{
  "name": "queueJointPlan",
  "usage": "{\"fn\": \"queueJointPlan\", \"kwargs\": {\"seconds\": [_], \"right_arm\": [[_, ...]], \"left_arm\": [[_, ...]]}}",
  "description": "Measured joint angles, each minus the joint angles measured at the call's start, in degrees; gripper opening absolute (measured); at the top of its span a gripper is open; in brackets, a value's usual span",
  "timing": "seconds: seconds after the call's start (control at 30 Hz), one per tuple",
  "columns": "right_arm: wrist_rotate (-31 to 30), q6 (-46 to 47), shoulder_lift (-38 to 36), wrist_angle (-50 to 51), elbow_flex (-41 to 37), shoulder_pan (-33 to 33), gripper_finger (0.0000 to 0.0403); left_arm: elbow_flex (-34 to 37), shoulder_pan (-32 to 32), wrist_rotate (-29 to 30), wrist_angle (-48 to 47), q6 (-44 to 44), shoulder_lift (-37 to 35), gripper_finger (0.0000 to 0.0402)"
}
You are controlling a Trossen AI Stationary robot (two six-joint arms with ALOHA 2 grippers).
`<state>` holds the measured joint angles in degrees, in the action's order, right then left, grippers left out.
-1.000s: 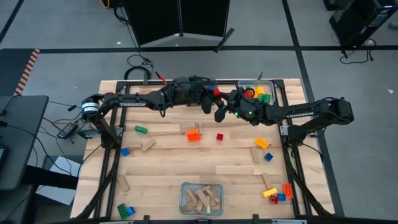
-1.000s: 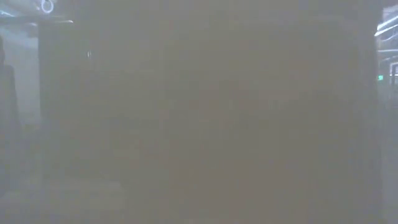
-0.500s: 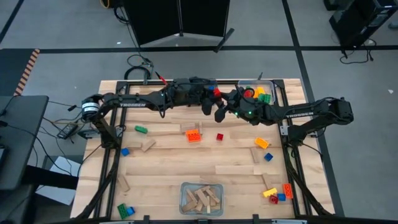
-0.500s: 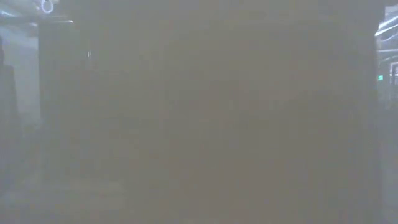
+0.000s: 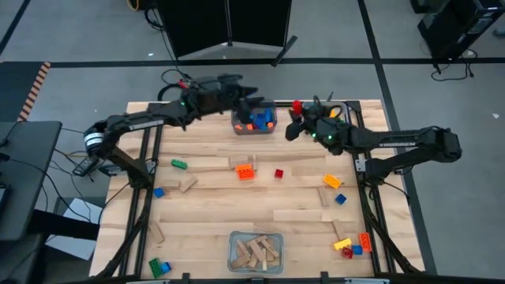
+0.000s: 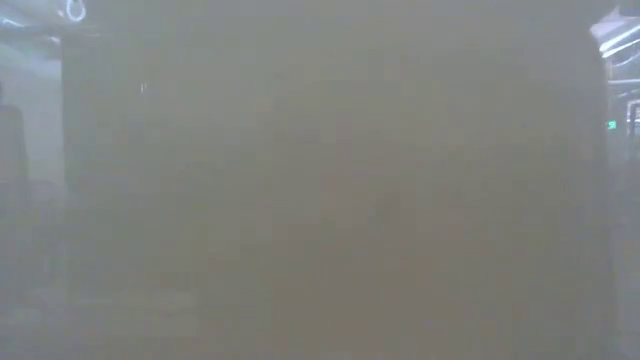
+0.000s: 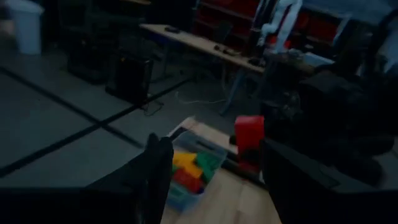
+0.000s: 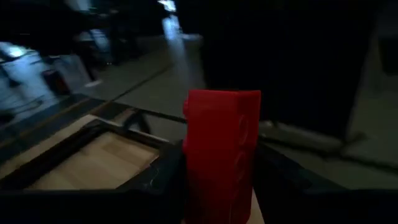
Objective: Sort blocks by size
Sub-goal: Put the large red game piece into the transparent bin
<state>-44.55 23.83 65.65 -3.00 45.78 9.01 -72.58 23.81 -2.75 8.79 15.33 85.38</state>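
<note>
1. The right gripper (image 5: pixel 295 118) hangs over the far edge of the tabletop (image 5: pixel 237 197), its fingers (image 8: pixel 155 177) clamped on an upright red brick (image 8: pixel 222 149).
2. The left gripper (image 5: pixel 251 101) moves high above a clear bin (image 5: pixel 253 120) at the far middle of the tabletop; its fingers (image 7: pixel 158 171) stand apart with nothing between them.
3. That bin holds orange, blue and red bricks.
4. A second bin (image 7: pixel 189 167) of mixed bricks shows past the left fingers, near the red brick.
5. A third bin (image 5: pixel 255 252) at the near edge holds tan wooden blocks.
6. Loose on the boards lie an orange brick (image 5: pixel 246 171), a small red brick (image 5: pixel 278 173), a green brick (image 5: pixel 179 164) and several wooden blocks.
7. The table-level camera gives only haze, so I cannot tell anything from it.
</note>
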Motion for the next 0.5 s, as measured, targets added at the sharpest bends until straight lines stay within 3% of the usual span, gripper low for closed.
{"fn": "queueJointPlan", "kwargs": {"seconds": [0.13,0.27,0.5], "right_arm": [[2.91,11.38,-2.34,12.46,0.16,5.93,0.0160],[10.05,22.26,-1.86,29.33,2.99,14.27,0.0160],[24.29,25.71,2.08,37.78,3.96,27.22,0.0160]], "left_arm": [[0.00,2.16,-0.12,-9.58,-1.36,-3.91,0.0243],[0.86,3.13,-0.18,-13.27,-4.93,-6.21,0.0243],[14.99,4.85,-1.68,-8.19,-4.27,-14.56,0.0243]]}}
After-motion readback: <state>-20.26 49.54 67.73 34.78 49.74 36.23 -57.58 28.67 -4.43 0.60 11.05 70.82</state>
